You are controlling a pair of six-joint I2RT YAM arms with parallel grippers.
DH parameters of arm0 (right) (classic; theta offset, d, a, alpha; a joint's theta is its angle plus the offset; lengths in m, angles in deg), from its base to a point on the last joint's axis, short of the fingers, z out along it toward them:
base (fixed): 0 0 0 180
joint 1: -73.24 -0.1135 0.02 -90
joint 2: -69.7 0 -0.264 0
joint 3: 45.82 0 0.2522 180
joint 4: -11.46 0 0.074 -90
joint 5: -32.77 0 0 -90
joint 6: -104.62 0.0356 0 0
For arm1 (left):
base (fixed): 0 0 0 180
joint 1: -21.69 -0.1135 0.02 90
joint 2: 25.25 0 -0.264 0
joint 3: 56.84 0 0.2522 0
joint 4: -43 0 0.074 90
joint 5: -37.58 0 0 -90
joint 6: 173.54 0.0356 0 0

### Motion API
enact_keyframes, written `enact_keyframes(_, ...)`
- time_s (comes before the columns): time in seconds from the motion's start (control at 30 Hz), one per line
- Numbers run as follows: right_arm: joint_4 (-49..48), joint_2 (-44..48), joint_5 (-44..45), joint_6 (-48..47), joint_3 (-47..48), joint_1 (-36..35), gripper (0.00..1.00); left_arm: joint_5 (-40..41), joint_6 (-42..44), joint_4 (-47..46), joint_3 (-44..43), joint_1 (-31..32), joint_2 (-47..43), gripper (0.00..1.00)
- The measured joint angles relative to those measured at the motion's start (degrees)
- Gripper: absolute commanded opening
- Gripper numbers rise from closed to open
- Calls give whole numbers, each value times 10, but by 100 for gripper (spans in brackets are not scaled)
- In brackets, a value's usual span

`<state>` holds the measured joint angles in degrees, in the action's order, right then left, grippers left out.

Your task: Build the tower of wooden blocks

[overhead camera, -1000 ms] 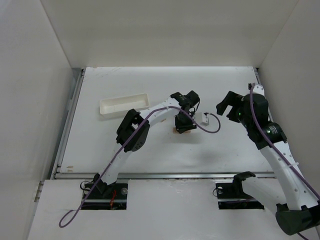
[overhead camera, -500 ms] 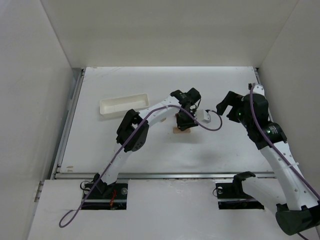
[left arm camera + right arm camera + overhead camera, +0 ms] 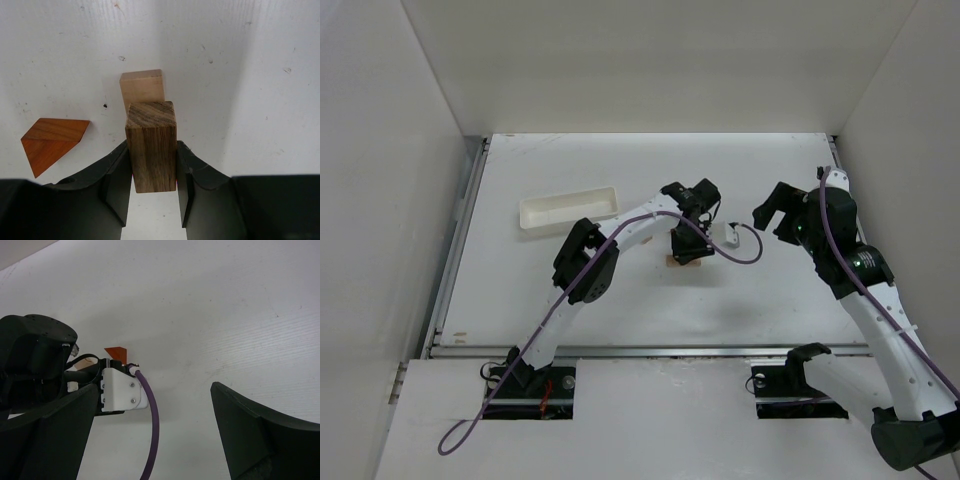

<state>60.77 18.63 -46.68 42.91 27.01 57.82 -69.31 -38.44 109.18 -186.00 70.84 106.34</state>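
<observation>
A brown wood block (image 3: 151, 145) is clamped level between the jaws of my left gripper (image 3: 152, 151), which is shut on it. Just beyond it a light tan block (image 3: 142, 86) lies on the table; the held block's far end overlaps its near edge, and I cannot tell whether they touch. An orange-red wedge (image 3: 50, 140) lies flat to the left, apart from both. From above, the left gripper (image 3: 688, 245) points down at mid-table over the tan block (image 3: 677, 262). My right gripper (image 3: 772, 213) hovers to the right, open and empty; its view shows the wedge (image 3: 116, 350) behind the left wrist.
A long white tray (image 3: 567, 209) lies at the back left of the table. The left arm's purple cable (image 3: 151, 425) loops between my right gripper's fingers and the blocks. White walls enclose the table on three sides.
The left wrist shifted slightly toward the back and returned to where it was, still gripping the brown block. The right arm has not moved.
</observation>
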Motion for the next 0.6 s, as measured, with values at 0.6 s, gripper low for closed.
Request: enact_keyframes(0.6, 0, 0, 0, 0, 0, 0, 100, 0, -2, -5, 6, -1, 7, 0)
